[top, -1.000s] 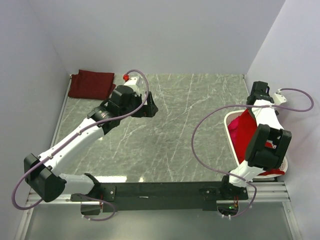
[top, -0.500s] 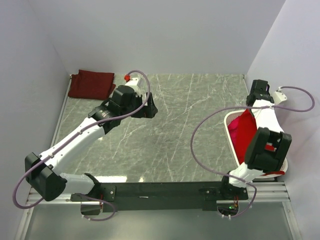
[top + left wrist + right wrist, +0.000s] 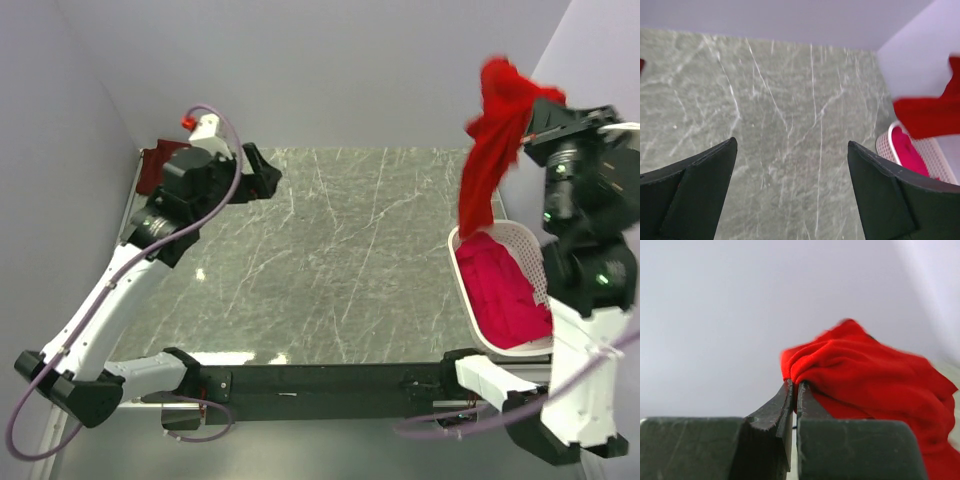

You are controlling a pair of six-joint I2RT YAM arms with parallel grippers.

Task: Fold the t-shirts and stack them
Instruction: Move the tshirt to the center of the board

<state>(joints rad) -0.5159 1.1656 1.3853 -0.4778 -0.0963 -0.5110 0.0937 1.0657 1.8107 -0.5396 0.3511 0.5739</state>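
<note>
My right gripper (image 3: pixel 528 108) is raised high at the right and shut on a bright red t-shirt (image 3: pixel 487 150), which hangs in a long bunch down to the white basket (image 3: pixel 462 240). In the right wrist view the jaws (image 3: pixel 795 385) pinch a fold of that red t-shirt (image 3: pixel 865 375). A pinkish-red t-shirt (image 3: pixel 500 290) lies in the basket. A dark maroon t-shirt (image 3: pixel 150 165) lies at the back left corner, mostly hidden behind my left arm. My left gripper (image 3: pixel 262 172) hovers beside it, open and empty (image 3: pixel 791 142).
The grey marbled table (image 3: pixel 340 260) spreads between the arms. Walls close in on the left, back and right. The basket (image 3: pixel 886 145) sits against the right wall near the front edge. A black rail (image 3: pixel 330 380) runs along the near edge.
My right gripper shut on the red t-shirt in the basket and lifted it high. My left arm swung back and left toward the maroon t-shirt, still open.
</note>
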